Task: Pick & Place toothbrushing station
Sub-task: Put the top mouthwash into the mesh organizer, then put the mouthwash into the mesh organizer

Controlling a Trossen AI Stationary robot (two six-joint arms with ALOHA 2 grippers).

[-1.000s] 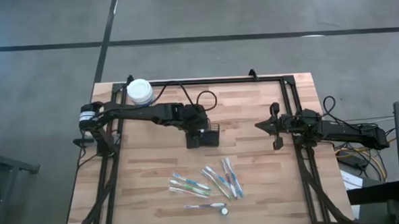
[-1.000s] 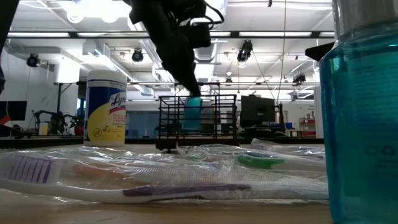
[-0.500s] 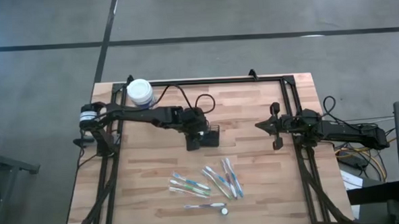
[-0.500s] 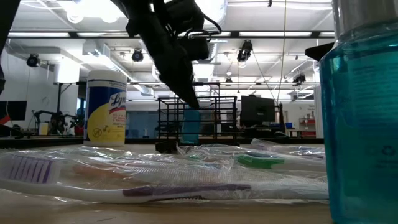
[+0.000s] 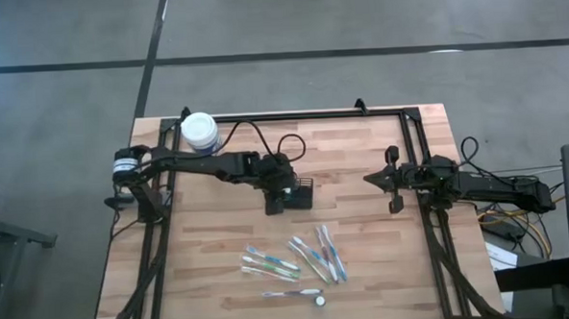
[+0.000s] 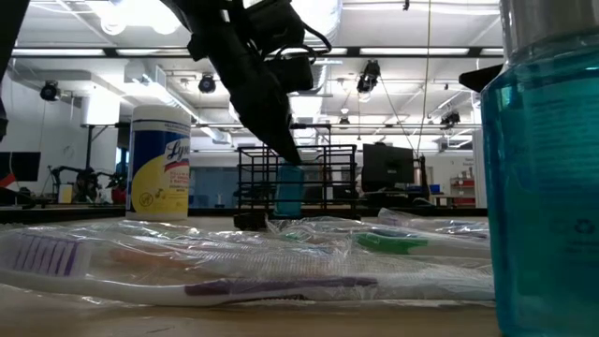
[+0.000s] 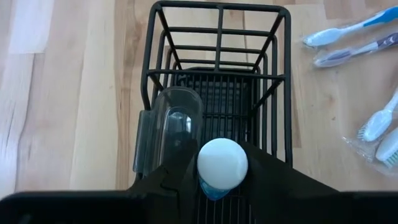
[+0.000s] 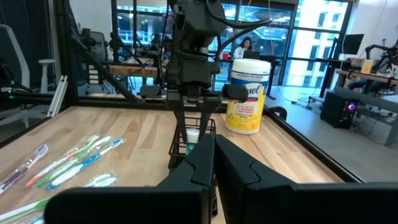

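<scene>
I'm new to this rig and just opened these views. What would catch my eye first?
The left gripper sits mid-table over a small black wire caddy, where a white-capped blue bottle stands upright between its fingers. Nearer the front edge lies a scatter of plastic-wrapped toothbrushes, and a white-lidded, yellow-labelled round jar stands at the back left corner. The right gripper waits shut at the table's right side.

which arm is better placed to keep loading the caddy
Left. Its hand is right over the caddy, fingers either side of a white-capped bottle. The right hand is shut, well off to the side.
</scene>
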